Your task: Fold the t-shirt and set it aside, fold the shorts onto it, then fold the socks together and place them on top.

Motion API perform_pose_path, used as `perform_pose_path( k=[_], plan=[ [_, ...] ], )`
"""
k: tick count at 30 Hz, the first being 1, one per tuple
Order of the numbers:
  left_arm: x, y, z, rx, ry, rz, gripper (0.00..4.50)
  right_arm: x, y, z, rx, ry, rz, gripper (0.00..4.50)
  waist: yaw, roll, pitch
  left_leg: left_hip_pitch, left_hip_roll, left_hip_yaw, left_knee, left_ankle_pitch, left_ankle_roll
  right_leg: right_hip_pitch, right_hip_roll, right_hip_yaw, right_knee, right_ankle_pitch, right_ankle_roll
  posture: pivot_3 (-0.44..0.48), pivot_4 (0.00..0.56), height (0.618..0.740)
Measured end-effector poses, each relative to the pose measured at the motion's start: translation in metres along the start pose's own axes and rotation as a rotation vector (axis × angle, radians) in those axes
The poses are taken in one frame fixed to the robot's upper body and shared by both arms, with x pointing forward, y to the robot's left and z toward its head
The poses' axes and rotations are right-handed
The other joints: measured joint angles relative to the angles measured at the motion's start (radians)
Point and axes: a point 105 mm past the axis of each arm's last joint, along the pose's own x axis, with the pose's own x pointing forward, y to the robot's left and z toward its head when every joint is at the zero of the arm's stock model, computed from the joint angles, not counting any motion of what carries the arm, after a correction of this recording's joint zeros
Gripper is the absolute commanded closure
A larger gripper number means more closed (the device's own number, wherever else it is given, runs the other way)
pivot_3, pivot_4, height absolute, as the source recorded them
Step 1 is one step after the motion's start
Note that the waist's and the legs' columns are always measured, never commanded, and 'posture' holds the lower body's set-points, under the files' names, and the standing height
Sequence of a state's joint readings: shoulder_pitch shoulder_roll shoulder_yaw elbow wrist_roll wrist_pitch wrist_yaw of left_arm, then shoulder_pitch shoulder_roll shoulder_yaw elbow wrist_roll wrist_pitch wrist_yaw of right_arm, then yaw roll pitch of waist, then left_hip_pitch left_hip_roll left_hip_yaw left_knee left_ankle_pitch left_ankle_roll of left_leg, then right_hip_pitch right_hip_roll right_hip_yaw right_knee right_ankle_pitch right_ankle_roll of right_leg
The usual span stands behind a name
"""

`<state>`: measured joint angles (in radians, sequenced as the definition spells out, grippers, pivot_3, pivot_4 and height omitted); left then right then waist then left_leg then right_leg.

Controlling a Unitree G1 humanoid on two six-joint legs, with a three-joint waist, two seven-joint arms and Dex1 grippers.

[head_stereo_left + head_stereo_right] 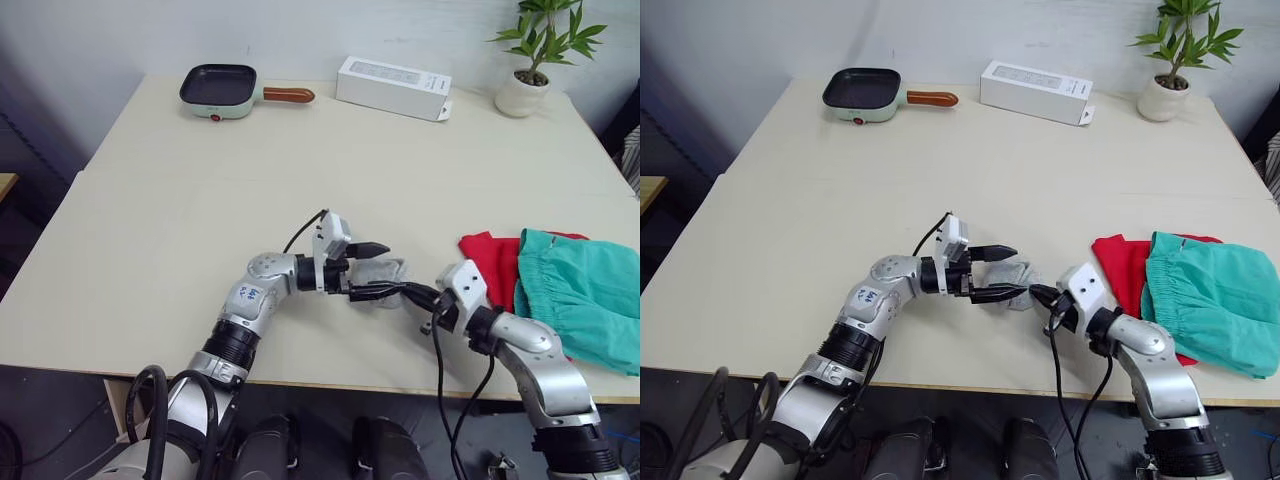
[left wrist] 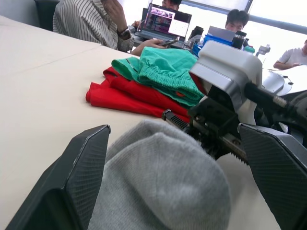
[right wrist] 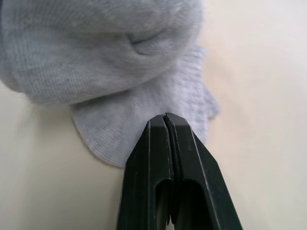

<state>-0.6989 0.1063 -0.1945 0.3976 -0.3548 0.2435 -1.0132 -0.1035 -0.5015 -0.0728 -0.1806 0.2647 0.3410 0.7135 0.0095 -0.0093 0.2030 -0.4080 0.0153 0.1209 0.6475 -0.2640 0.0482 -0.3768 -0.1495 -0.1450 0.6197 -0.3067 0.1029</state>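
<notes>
Grey socks (image 1: pixel 1015 272) sit between both grippers, ready for folding. The left gripper (image 1: pixel 1002 272) is spread wide around them; the right gripper (image 3: pixel 165 120) is pressed closed at their edge (maybe pinching, I cannot tell).

Far edge of beige tabletop (image 1: pixel 200 200): mint electric pan w/ brown handle (image 1: pixel 222 90), white rectangular box (image 1: pixel 393 87), potted green plant (image 1: pixel 533 55).

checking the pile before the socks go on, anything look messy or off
Slightly. The shorts lie skewed on the t-shirt, overhanging its edge. The socks are a bunched lump between both grippers.
</notes>
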Motion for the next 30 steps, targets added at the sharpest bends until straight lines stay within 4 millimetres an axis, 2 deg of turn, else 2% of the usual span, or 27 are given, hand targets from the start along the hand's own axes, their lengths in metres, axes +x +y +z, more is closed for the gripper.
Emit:
perform_pose_path(
  k=[4, 7, 9, 12, 14, 17, 19, 23, 26, 30],
  plan=[
    [0.002, 0.001, 0.011, -0.011, -0.092, 0.006, 0.86, -0.013, -0.015, 0.008, 0.042, -0.037, -0.061, 4.50, 0.005, 0.000, 0.000, -0.001, 0.000, 0.000, 0.001, -0.001, 0.001, 0.000, 0.000, 0.000, 0.000, 0.000, 0.000, 0.000, 0.150, 0.740],
    [-0.009, 0.009, 0.025, 0.020, -0.144, 0.060, 1.42, -0.023, -0.025, 0.016, 0.066, -0.083, -0.090, 4.50, 0.004, 0.000, 0.000, 0.000, 0.000, 0.000, 0.000, -0.001, 0.001, 0.000, 0.000, 0.000, 0.000, 0.000, 0.000, 0.000, 0.150, 0.740],
    [-0.021, 0.014, 0.026, 0.093, -0.100, 0.085, 2.00, -0.028, -0.030, 0.024, 0.079, -0.126, -0.098, 4.50, 0.003, 0.000, 0.000, 0.000, 0.001, 0.000, 0.000, -0.001, 0.001, 0.000, 0.001, -0.001, 0.000, 0.000, 0.000, 0.000, 0.150, 0.740],
    [-0.032, 0.015, 0.011, 0.210, 0.048, 0.088, 3.04, -0.030, -0.028, 0.045, 0.077, -0.211, -0.066, 4.50, 0.002, 0.000, 0.000, 0.000, 0.001, 0.000, 0.000, 0.000, 0.001, 0.000, 0.001, -0.001, 0.000, 0.000, 0.000, 0.000, 0.150, 0.740],
    [-0.028, 0.012, -0.004, 0.222, 0.096, 0.077, 3.62, -0.025, -0.021, 0.060, 0.054, -0.255, -0.021, 4.50, 0.004, 0.000, 0.000, 0.000, 0.000, 0.000, 0.001, -0.001, 0.001, 0.000, 0.000, -0.001, 0.000, 0.000, 0.000, 0.000, 0.150, 0.740],
    [-0.016, 0.008, -0.017, 0.212, 0.116, 0.070, 4.49, -0.006, 0.004, 0.075, 0.035, -0.295, 0.080, 4.50, 0.012, 0.000, 0.000, -0.001, 0.000, -0.001, 0.001, -0.001, 0.002, 0.000, 0.000, -0.001, -0.001, 0.000, 0.000, 0.000, 0.150, 0.740],
    [-0.008, 0.007, -0.022, 0.220, 0.133, 0.075, 4.49, 0.008, 0.020, 0.077, 0.044, -0.305, 0.123, 4.50, 0.015, 0.000, 0.000, -0.002, 0.000, -0.001, 0.000, -0.001, 0.002, -0.001, 0.000, -0.002, -0.001, 0.000, 0.000, 0.000, 0.150, 0.740],
    [-0.006, 0.017, -0.039, 0.244, 0.235, 0.124, 4.49, 0.026, 0.038, 0.062, -0.009, -0.230, 0.145, 4.50, 0.014, 0.000, 0.000, -0.003, 0.000, 0.000, 0.001, -0.002, 0.002, -0.001, 0.000, -0.003, -0.001, 0.000, 0.000, 0.000, 0.150, 0.740],
    [-0.003, 0.018, -0.040, 0.261, 0.249, 0.137, 4.49, 0.034, 0.033, 0.048, 0.003, -0.215, 0.079, 4.50, 0.015, 0.000, 0.000, -0.002, 0.000, 0.000, 0.001, -0.002, 0.002, -0.001, 0.000, -0.007, -0.001, 0.000, 0.000, 0.000, 0.150, 0.740],
    [-0.004, 0.018, -0.043, 0.250, 0.256, 0.145, 4.49, 0.032, 0.016, 0.014, 0.032, -0.177, -0.017, 4.50, 0.013, 0.000, 0.000, -0.002, -0.001, 0.000, 0.002, -0.001, 0.002, 0.001, 0.000, -0.011, -0.001, 0.000, 0.001, 0.000, 0.150, 0.740]
  ],
)
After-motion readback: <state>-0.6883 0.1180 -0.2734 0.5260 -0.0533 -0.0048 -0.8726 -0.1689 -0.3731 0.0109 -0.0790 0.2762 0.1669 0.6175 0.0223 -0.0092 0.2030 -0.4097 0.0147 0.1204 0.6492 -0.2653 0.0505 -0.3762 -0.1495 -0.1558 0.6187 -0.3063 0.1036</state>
